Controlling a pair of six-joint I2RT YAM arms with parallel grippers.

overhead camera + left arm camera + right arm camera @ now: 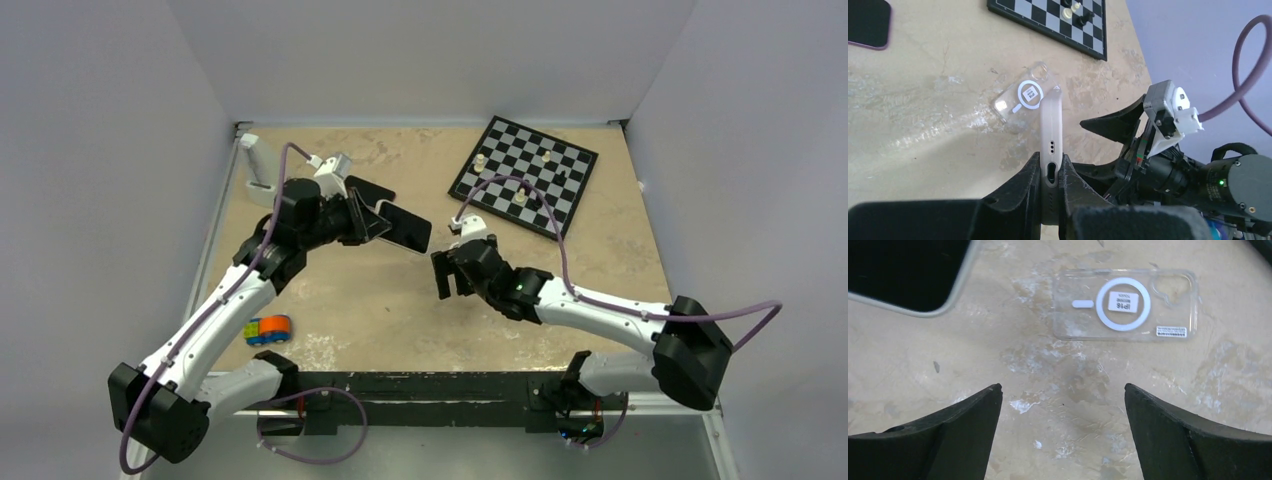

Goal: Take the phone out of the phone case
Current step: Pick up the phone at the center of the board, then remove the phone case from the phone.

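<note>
My left gripper (pixel 368 222) (pixel 1051 172) is shut on the phone (pixel 405 228), holding it above the table. The phone has a black screen and a pale rim. The left wrist view shows it edge-on (pixel 1051 125), port end between the fingers. The phone case (pixel 1125 305), clear with a white ring mark, lies empty and flat on the table; it also shows in the left wrist view (pixel 1025 97), beyond the phone. My right gripper (pixel 445 275) (pixel 1063 390) is open and empty, just above the table near the case. A corner of the phone (pixel 903 270) shows in the right wrist view.
A second black phone (pixel 372 190) (pixel 865 22) with a purplish rim lies on the table behind my left gripper. A chessboard (pixel 525 175) (pixel 1048 20) with pieces sits at the back right. A white stand (pixel 258 170) is back left. A small toy car (pixel 268 329) lies front left.
</note>
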